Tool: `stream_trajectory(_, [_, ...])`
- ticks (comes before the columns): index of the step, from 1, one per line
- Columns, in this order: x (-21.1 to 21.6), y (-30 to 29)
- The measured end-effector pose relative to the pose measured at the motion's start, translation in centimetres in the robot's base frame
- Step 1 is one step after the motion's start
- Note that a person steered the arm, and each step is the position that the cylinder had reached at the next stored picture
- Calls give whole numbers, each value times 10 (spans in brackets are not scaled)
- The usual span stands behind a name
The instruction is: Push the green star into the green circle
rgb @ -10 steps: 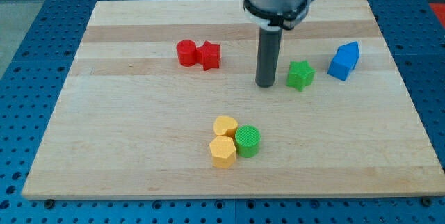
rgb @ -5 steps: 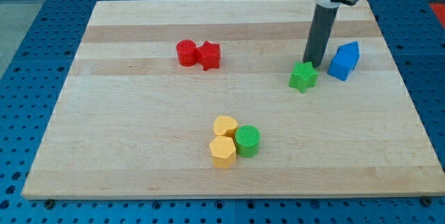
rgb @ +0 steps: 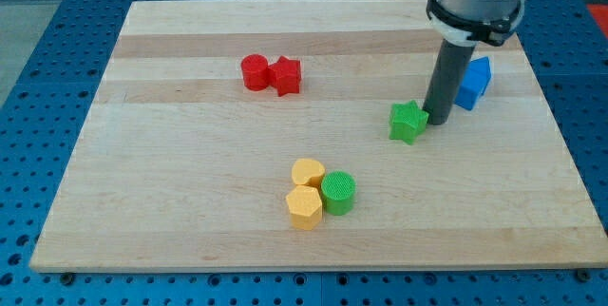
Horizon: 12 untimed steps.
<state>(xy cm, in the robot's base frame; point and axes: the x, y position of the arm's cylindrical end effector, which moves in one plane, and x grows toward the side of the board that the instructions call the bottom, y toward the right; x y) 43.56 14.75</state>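
The green star [rgb: 408, 122] lies on the wooden board [rgb: 190, 154] right of centre. My tip [rgb: 438, 120] touches the star's right side, between it and the blue block [rgb: 472, 84]. The green circle [rgb: 338, 193] is a round green cylinder near the view's bottom centre, down and to the left of the star. It touches two yellow blocks.
A yellow heart-like block [rgb: 307, 172] and a yellow hexagon [rgb: 304, 207] sit against the green circle's left side. A red cylinder [rgb: 254, 72] and a red star [rgb: 285, 75] sit together at the upper left. The blue block is partly hidden behind my rod.
My tip went from the star's left, round its top, to its right side. The green star has slid slightly down and left.
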Motion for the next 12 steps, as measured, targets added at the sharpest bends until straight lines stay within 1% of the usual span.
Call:
stream_trajectory(1, [-11,-4])
stream_trajectory(2, [-9,-13])
stream_trajectory(6, [38,-69])
stream_trajectory(9, [67,-83])
stream_trajectory(10, [69,-83])
stream_trajectory(11, [56,-68])
stream_trajectory(12, [44,-39])
